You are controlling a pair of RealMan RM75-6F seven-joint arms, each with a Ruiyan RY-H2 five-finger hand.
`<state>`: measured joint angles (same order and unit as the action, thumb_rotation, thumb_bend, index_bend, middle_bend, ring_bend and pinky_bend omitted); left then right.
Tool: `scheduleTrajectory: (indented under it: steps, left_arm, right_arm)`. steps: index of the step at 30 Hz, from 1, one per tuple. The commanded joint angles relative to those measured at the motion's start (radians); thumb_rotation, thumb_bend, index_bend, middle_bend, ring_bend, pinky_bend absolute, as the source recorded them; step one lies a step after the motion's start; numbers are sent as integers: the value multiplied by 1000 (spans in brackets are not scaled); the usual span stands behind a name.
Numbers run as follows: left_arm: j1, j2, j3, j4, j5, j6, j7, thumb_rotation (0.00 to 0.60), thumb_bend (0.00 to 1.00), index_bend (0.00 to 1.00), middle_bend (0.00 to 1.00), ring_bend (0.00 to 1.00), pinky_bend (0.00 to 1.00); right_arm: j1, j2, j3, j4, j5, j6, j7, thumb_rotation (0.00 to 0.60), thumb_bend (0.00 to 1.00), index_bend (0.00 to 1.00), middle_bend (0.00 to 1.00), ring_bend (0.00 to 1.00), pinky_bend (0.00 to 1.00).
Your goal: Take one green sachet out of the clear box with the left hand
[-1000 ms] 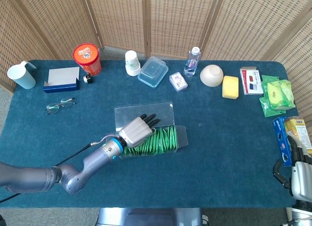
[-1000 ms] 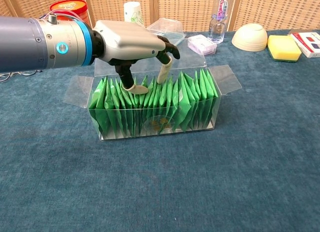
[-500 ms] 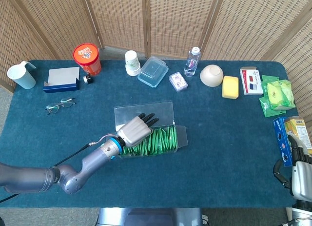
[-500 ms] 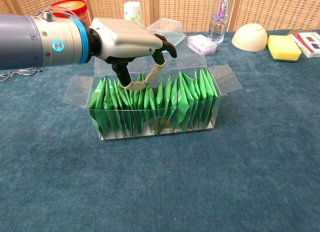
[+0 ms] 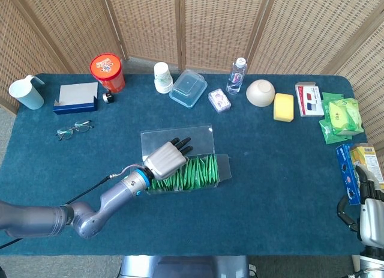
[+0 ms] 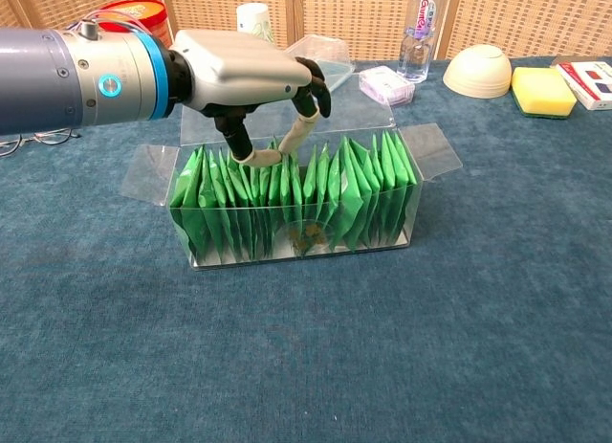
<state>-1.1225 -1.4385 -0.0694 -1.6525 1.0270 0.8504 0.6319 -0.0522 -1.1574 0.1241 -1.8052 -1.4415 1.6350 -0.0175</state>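
Note:
A clear box (image 5: 223, 167) (image 6: 436, 146) stands open in the middle of the blue table, packed with a row of upright green sachets (image 5: 197, 173) (image 6: 356, 189). My left hand (image 5: 167, 158) (image 6: 244, 70) hangs over the left half of the row. Its thumb and a finger reach down and pinch the top edge of one green sachet (image 6: 274, 152), which still stands in the row. My right hand (image 5: 371, 215) hangs off the table's near right corner, holding nothing, fingers apart; the chest view does not show it.
Along the back stand a mug (image 5: 26, 93), a blue-and-white box (image 5: 75, 98), an orange tub (image 5: 107, 72), a paper cup (image 5: 162, 77), a plastic container (image 5: 188, 88), a bottle (image 5: 236, 75), a bowl (image 5: 260, 92) and a yellow sponge (image 5: 284, 107). Glasses (image 5: 74, 129) lie left; green packets (image 5: 342, 119) lie right.
The left hand's thumb and finger have drawn together on a sachet top, and the sachets under them have shifted. The right hand has stayed still.

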Motion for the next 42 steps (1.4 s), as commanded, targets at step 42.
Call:
scheduleTrajectory:
  steps: [42]
  left_arm:
    - [307, 373, -94, -49, 160, 204, -435, 600, 436, 643, 211, 55, 174]
  right_arm:
    - [43, -14, 15, 5, 1, -52, -8, 470, 664, 40, 103, 86, 197]
